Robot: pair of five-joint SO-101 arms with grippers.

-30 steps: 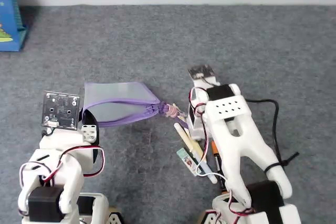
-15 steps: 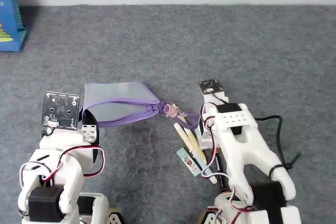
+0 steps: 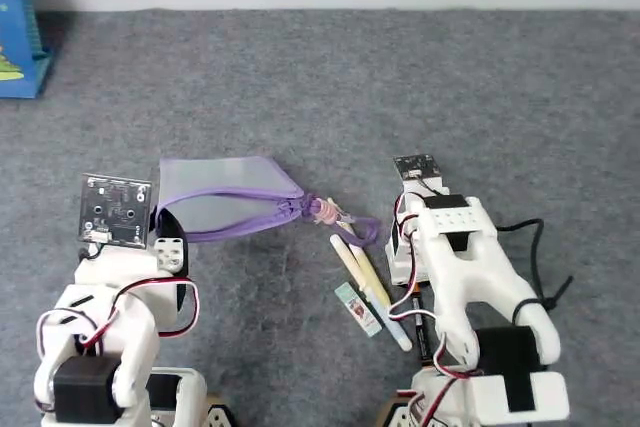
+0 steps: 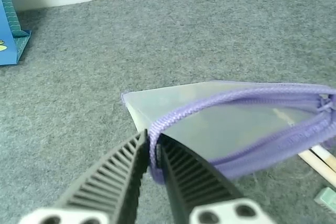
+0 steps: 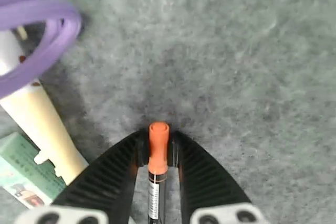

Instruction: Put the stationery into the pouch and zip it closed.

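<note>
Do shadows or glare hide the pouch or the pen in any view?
High view: even light, soft shadow in the pouch mouth. Left wrist view: faint sheen on the pouch, zipper plain to see. Right wrist view: dark shadow on the carpet ahead of the orange-capped pen between the jaws.

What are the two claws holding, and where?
Left claw pinches the pouch by its purple zipper edge. Right claw grips a pen near its orange end.
</note>
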